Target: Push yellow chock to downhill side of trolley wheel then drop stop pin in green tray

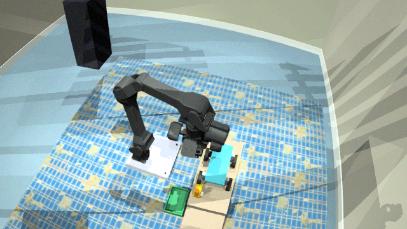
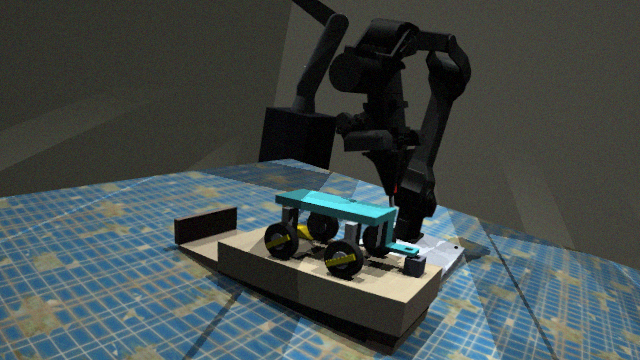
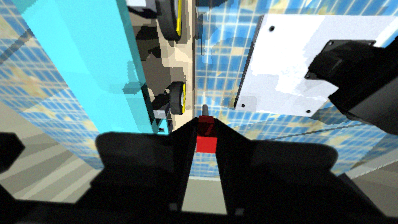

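The gripper (image 2: 392, 193) (image 3: 205, 121) is shut on the stop pin (image 2: 392, 201) (image 3: 206, 145). Its red head shows between the fingers and its grey shaft points down. The gripper holds it in the air beside the trolley, on the arm-base side. The cyan trolley (image 1: 219, 165) (image 2: 335, 204) (image 3: 85, 65) stands on the ramp (image 1: 213, 200) (image 2: 320, 282). The yellow chock (image 1: 197, 190) (image 2: 303, 231) with its orange handle stands at the downhill side of the near-base downhill wheel; it appears to touch it. The green tray (image 1: 175, 201) lies beside the ramp.
The trolley's hitch tab (image 2: 406, 249) sits over a dark block (image 2: 415, 266) at the uphill end. A brown end board (image 2: 206, 226) stands at the ramp's foot. The white base plate (image 1: 159, 163) (image 3: 280, 65) lies beside the ramp. A dark pillar (image 1: 89, 35) stands farther off.
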Controlling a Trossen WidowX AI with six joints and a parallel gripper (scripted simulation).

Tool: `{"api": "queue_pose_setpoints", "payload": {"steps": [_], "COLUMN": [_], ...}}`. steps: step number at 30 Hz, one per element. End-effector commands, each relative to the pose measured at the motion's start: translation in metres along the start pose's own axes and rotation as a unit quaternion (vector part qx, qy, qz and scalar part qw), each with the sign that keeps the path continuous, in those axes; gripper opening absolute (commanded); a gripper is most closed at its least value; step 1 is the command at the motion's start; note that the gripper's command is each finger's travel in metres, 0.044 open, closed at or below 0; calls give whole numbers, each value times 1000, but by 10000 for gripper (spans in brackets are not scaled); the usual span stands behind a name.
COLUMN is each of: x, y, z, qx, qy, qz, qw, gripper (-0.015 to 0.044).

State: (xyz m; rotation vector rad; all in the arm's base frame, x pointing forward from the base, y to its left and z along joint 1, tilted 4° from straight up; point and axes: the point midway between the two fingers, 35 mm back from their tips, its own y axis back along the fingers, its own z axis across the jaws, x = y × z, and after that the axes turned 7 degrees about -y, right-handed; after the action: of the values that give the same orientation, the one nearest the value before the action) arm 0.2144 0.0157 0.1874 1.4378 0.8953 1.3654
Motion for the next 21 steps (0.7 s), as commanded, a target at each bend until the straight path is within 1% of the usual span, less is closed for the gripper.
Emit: {"api": "queue_pose_setpoints", "payload": {"steps": [1, 21], "x": [-10, -82], "y": [1, 10], "z": [1, 7], "qx": [2, 2], "qy": [1, 1], "qz": [2, -1], "qw": [1000, 1000], "gripper": [0, 0]}}
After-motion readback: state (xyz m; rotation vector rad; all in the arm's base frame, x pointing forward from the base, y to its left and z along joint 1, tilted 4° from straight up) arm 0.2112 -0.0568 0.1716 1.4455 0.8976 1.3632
